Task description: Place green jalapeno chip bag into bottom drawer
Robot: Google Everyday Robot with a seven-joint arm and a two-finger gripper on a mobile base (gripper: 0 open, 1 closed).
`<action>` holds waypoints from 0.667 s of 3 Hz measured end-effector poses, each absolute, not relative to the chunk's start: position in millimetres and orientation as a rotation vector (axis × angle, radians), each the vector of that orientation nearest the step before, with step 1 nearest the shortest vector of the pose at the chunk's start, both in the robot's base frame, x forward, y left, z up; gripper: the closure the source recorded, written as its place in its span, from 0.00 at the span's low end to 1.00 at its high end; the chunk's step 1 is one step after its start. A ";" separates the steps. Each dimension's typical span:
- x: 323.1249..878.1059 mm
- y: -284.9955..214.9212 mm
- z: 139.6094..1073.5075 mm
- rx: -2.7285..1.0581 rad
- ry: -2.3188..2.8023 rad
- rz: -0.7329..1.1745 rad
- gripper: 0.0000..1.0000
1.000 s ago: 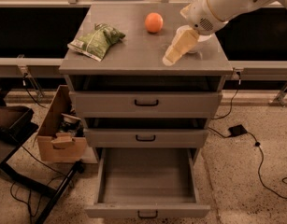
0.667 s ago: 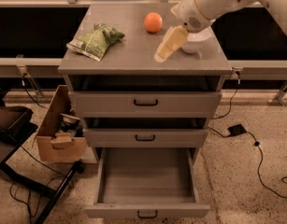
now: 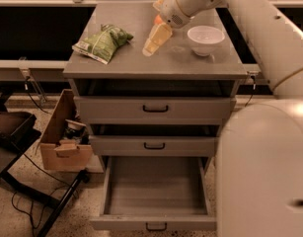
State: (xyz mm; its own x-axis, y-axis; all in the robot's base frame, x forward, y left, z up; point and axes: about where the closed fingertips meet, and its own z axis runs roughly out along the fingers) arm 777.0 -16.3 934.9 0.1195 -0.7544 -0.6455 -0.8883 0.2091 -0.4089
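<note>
On the smooth grey cabinet top (image 3: pixel 156 65), far left: one crinkly green jalapeno chip bag (image 3: pixel 102 42), pillow-shaped, pale at the ends, lying flat. Just right of it, poised over the middle of the top and apart from the bag: one pale yellow, wedge-shaped gripper (image 3: pixel 150 47), tapering toward the near left. Spread wide open. Behind the gripper, mostly hidden: one round orange (image 3: pixel 158 19). Farther right: one glossy white bowl (image 3: pixel 205 37), upright. Reaching in from the right: one thick, smooth white robot arm (image 3: pixel 249 19).

Below the top, three grey drawers, flat-fronted, each with one small black handle. Pushed in: the top drawer (image 3: pixel 116 110) and the middle drawer (image 3: pixel 121 144), both shallow. Pulled out toward the near side: the bottom drawer (image 3: pixel 156 189), deepest of the three, boxy, plain grey inside.

On the speckled floor (image 3: pixel 67 216), at left beside the cabinet: one open brown cardboard box (image 3: pixel 57 154), with black cables (image 3: pixel 22 201) trailing nearby.
</note>
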 end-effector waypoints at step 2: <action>841.5 54.4 950.1 -1.482 1.506 0.288 0.00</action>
